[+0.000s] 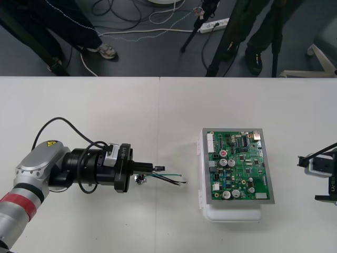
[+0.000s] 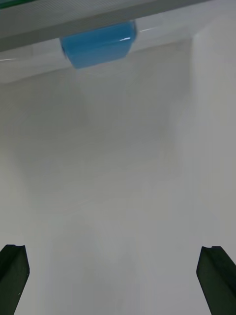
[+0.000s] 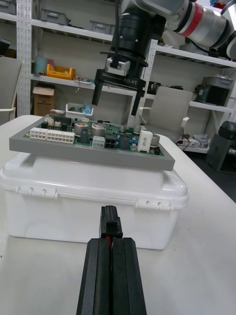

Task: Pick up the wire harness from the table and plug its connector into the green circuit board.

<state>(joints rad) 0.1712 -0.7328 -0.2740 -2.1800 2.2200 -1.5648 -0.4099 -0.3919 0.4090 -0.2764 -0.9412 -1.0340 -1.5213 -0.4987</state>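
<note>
The left gripper lies low over the table, in its left half, and points toward 3 o'clock. Its two black fingers are pressed together with almost no gap, and they hold the wire harness by one end. In the left wrist view the small black plug stands out just past the fingertips, and a little red wire shows in the slit under it. The plug faces the side wall of the white base, with a clear gap between them; it is not in the board.

In the front view thin green and black wires run from the fingertips toward 4 o'clock and end short of the base. The round metal socket is just beside the fingers, at about 7 o'clock from their tips. Whether it rests on the table or hangs, I cannot tell.

The green circuit board sits flat on top of the white base, at 3 o'clock from the left gripper, in the right half of the table. White and black connectors stand along the edge of the board that faces this gripper.

The right gripper is at 3 o'clock from the board, near the right edge of the table and apart from the board. Its fingers stand wide apart, with nothing between them.
</note>
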